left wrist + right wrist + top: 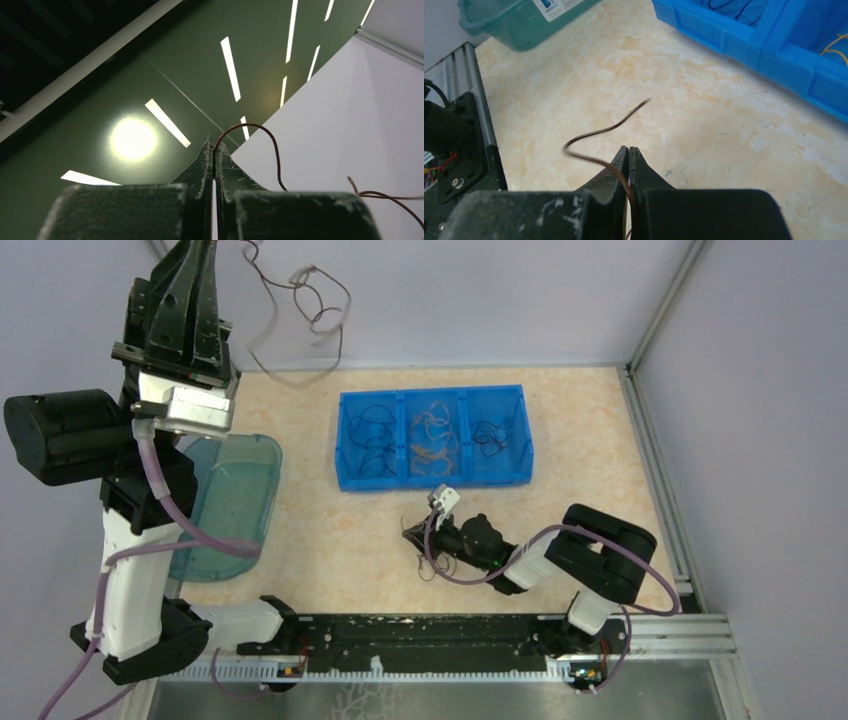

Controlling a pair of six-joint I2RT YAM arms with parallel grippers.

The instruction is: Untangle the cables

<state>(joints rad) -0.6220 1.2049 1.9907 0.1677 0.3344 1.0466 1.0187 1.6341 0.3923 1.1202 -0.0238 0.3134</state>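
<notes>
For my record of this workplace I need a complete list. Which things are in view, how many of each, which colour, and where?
table: one, beige marbled, under everything
bin: one, blue, three compartments, far middle of the table
bin wires: several per compartment, too tangled to count; dark and blue on the left, yellow-orange in the middle, dark on the right
tray: one, translucent teal, left side of the table
high brown wire: one, brown, hanging in the air from the left claw
low brown wire: one, brown, just above the table, in the right claw
left claw: black, raised high, shut on the high brown wire
right claw: black, near the table, shut on the low brown wire
</notes>
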